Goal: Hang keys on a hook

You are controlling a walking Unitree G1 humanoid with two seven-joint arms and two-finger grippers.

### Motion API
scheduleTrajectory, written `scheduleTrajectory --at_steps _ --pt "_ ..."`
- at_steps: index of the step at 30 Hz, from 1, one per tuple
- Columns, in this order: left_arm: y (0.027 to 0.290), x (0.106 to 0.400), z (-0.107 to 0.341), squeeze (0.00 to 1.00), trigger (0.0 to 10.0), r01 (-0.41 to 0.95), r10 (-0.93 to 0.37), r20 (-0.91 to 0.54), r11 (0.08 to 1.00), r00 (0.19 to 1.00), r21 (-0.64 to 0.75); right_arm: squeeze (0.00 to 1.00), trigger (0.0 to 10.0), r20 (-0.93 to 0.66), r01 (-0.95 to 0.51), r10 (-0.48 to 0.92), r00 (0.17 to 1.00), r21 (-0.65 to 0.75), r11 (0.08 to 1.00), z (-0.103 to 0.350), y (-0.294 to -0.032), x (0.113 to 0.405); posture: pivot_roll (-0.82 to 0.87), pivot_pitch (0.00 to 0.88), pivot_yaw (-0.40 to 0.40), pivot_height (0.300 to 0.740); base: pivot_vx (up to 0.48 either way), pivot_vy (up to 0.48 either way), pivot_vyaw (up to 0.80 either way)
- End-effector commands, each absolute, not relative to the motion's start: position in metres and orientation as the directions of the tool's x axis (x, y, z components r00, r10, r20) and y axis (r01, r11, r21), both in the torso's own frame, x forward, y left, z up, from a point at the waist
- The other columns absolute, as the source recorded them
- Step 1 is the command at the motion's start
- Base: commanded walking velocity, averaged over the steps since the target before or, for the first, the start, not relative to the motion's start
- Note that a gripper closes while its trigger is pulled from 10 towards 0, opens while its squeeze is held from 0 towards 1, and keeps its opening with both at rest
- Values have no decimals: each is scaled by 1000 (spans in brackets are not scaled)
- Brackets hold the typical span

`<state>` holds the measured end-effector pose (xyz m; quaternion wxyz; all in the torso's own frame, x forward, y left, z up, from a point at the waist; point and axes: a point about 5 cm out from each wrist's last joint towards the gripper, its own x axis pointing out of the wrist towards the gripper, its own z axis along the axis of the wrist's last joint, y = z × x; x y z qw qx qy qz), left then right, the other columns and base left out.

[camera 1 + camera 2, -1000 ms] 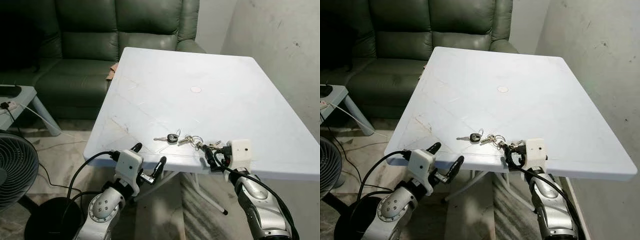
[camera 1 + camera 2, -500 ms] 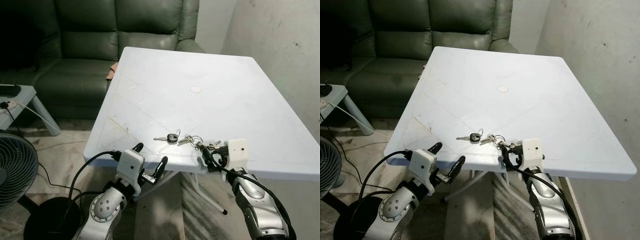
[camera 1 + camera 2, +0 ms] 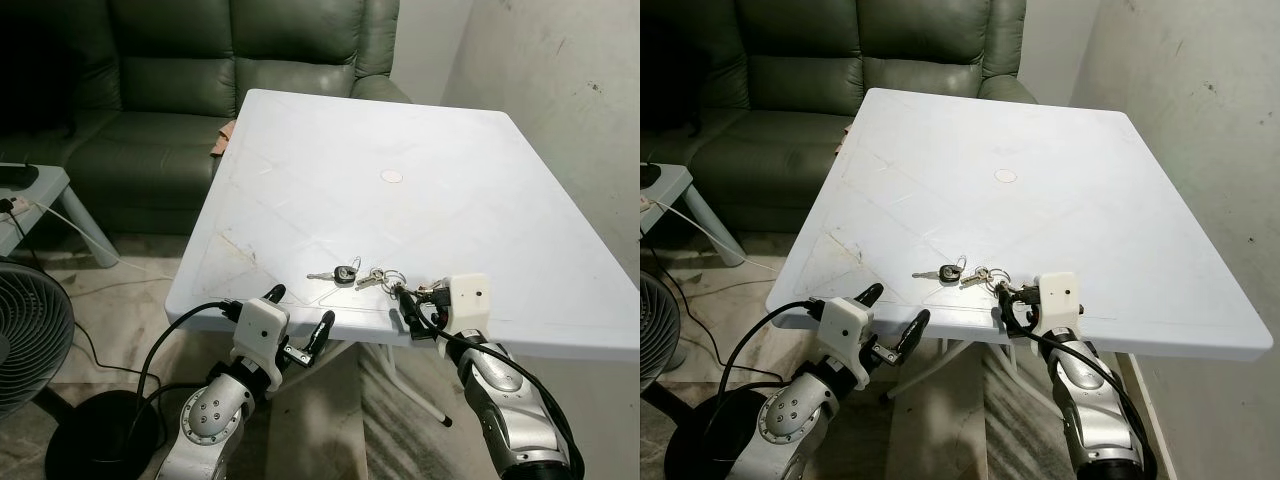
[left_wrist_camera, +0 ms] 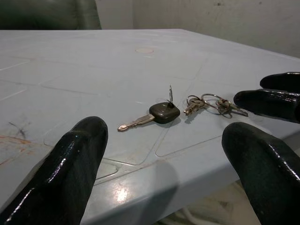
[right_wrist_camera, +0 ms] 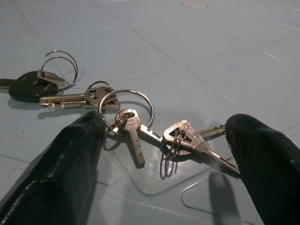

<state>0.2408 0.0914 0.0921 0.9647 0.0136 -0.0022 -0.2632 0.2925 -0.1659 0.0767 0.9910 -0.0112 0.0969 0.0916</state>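
Observation:
A bunch of keys point(image 3: 368, 277) lies flat on the white table point(image 3: 380, 130), close to its front edge. It has a black-headed key point(image 4: 164, 112) and several silver keys on rings point(image 5: 126, 110). My right gripper point(image 3: 412, 305) is open at the table edge, its two fingers point(image 5: 61, 168) flanking the nearest silver keys point(image 5: 185, 138) without touching them. My left gripper point(image 3: 297, 312) is open, just above the table's front edge, left of the keys. In the left wrist view my right gripper's fingertips point(image 4: 269, 101) sit beside the bunch.
A dark green sofa point(image 3: 200, 80) stands behind the table. A fan point(image 3: 30, 350) and a small grey side table point(image 3: 25, 190) with a cable are on the left. A bare wall point(image 3: 560, 90) runs close along the right. A round plug point(image 3: 390, 178) marks the table's middle.
My right gripper has barely moved, and its fingers are still beside the silver keys. The left arm has barely moved, and the keys lie as before.

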Motion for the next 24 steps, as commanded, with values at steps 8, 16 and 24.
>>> scheduleTrajectory --at_steps 8,16,24 --pt "91 239 96 0 10000 509 -509 4 860 861 33 0 10000 -195 -165 161 968 -2 986 76 -166 293 25 48 -52 740 0 0 0" --pt "91 239 96 0 10000 505 -506 3 862 863 31 0 5059 -209 -148 145 967 0 989 74 -166 293 29 51 -55 740 0 0 0" --pt "92 238 96 0 10000 498 -498 2 867 867 31 0 314 -234 -130 128 964 7 992 72 -163 294 34 55 -58 740 0 0 0"
